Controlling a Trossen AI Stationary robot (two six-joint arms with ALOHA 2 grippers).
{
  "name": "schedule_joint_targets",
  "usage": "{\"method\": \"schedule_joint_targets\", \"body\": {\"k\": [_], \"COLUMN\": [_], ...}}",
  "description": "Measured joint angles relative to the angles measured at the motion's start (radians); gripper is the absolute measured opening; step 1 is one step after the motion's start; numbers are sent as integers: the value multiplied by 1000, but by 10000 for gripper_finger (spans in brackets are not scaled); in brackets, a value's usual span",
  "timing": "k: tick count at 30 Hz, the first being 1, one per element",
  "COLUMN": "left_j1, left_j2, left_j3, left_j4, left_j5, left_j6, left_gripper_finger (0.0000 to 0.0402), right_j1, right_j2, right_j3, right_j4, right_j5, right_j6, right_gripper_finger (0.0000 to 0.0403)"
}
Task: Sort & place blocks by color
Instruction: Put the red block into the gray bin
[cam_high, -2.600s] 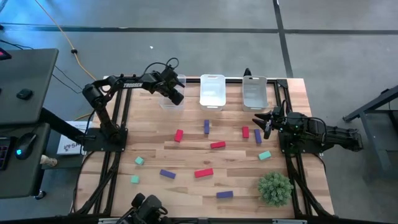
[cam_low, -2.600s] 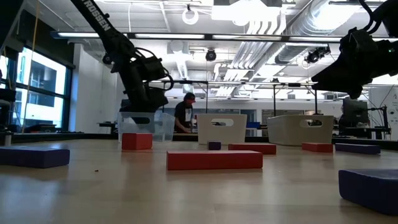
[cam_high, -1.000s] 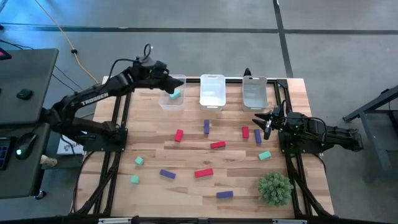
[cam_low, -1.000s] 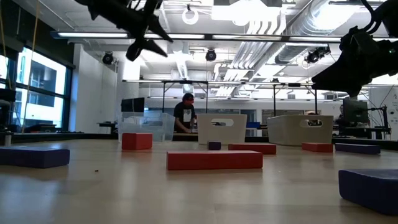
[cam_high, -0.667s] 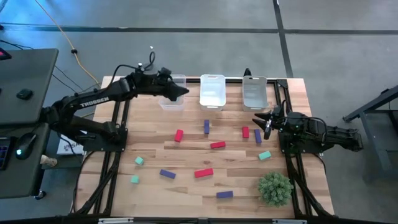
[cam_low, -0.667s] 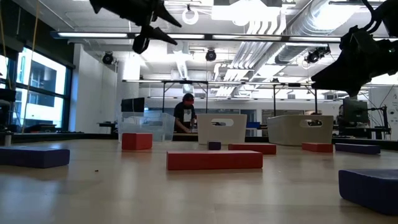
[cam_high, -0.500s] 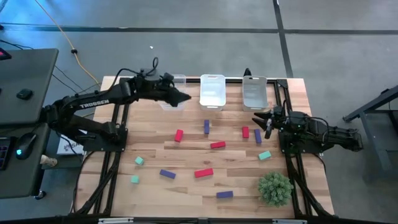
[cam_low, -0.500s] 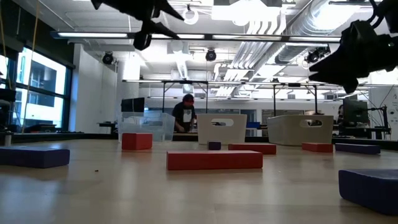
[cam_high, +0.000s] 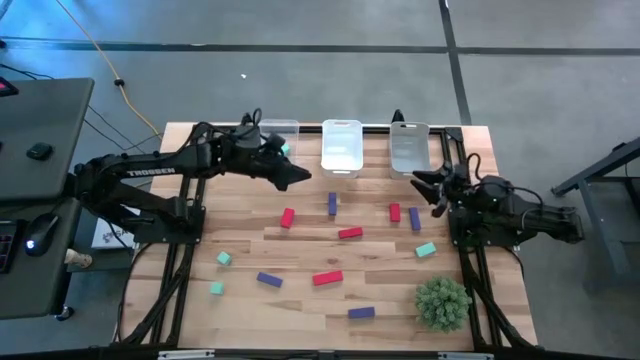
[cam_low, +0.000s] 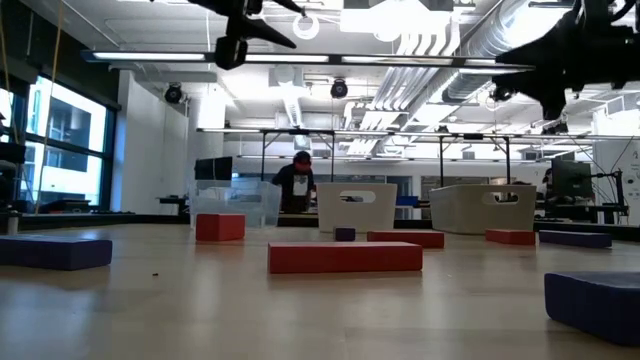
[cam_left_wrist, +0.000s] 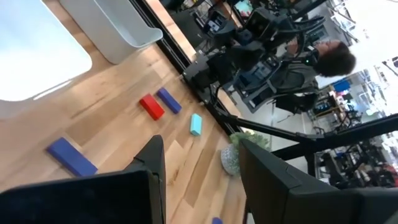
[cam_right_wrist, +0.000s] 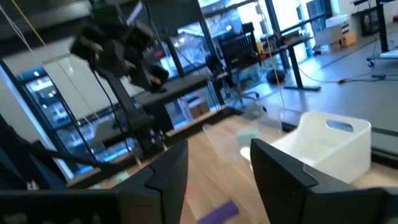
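Observation:
Red, purple and teal blocks lie scattered flat on the wooden table (cam_high: 200, 230): red ones (cam_high: 288, 217) (cam_high: 350, 233) (cam_high: 327, 278), purple ones (cam_high: 332, 204) (cam_high: 269, 280) (cam_high: 361, 312), teal ones (cam_high: 425, 249) (cam_high: 224, 258). One teal block (cam_high: 285, 148) lies inside the clear left bin (cam_high: 272, 133). My left gripper (cam_high: 297, 177) (cam_left_wrist: 200, 144) hangs open and empty, high above the table, just on the near side of that bin. My right gripper (cam_high: 425, 184) (cam_right_wrist: 219, 149) is open and empty too, raised at the right side beside a red block (cam_high: 394, 212) and a purple one (cam_high: 414, 218).
Two white bins (cam_high: 341, 147) (cam_high: 409, 150) stand along the far edge beside the clear one. A fuzzy green plant ball (cam_high: 442, 302) sits near the near right corner. A person (cam_low: 296, 182) stands in the room beyond the table. Bare wood shows between the blocks.
My left gripper has swung from above the clear bin toward the table's right and near side, rising high and opening wider. My right gripper has risen and shifted a little toward the far edge. No block has moved.

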Motion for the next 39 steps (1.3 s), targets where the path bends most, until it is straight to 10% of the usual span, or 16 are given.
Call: {"method": "schedule_joint_targets", "body": {"k": [9,18,39], "left_j1": [36,79,120], "left_j2": [0,0,1], "left_j3": [0,0,0], "left_j4": [0,-1,-161], "left_j5": [1,1,1], "left_j6": [122,208,504], "left_gripper_finger": [117,117,117], "right_j1": [0,-1,11], "right_j2": [60,393,1020], "right_j3": [176,485,639], "right_j4": [-53,-521,-775], "right_j5": [43,89,-212], "right_j6": [11,302,920], "right_gripper_finger": [213,213,213]}}
